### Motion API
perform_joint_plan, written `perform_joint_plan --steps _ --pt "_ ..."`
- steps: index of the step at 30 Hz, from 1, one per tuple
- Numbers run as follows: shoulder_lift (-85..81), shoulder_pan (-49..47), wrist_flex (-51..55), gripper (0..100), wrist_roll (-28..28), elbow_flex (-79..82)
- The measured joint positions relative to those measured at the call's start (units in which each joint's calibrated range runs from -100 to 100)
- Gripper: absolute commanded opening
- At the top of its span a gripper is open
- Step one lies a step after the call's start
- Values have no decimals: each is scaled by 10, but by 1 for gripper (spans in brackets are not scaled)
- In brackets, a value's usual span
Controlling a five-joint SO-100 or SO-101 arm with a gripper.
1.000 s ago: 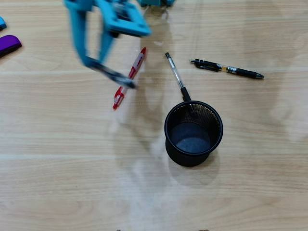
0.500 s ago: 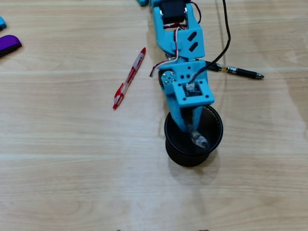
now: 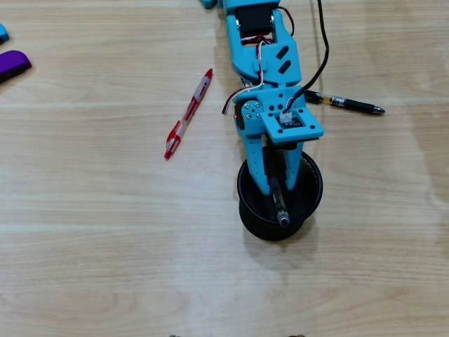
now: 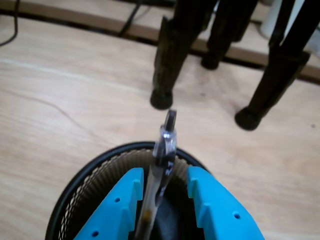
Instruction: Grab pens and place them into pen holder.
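Note:
A black mesh pen holder (image 3: 247,205) stands on the wooden table; its rim also shows in the wrist view (image 4: 85,176). My blue gripper (image 3: 277,186) hangs over it with the jaws apart. A dark pen with a clear end (image 3: 280,203) stands tilted in the holder between the fingers, and in the wrist view (image 4: 167,137) it leans by the left finger with a gap to the right one. The gripper (image 4: 165,175) is open. A red pen (image 3: 188,114) lies to the holder's upper left. A black pen (image 3: 347,104) lies to the upper right, partly under the arm.
A purple object (image 3: 12,63) and a small blue piece (image 3: 3,31) lie at the overhead view's left edge. A black cable (image 3: 324,49) runs beside the arm. Dark stand legs (image 4: 167,60) (image 4: 270,80) rise beyond the holder in the wrist view.

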Motion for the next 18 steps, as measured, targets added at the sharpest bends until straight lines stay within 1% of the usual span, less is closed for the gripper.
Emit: perform_joint_plan --steps 3,5,6,7,9,11,12,13,14,16,18 --pt "-45 1 40 10 35 -18" --pt "-94 8 122 10 70 -34" --pt "-123 17 182 10 87 -44" --pt "-182 49 314 10 117 -64" --pt "-229 86 462 10 135 -80" --pt "-278 137 639 10 175 -78" --pt "-291 165 713 10 192 -81" --pt "-298 183 766 10 208 -80" --pt "-299 186 798 10 225 -80" --pt "-285 169 823 10 256 -80" --pt "-251 160 827 10 267 -81"
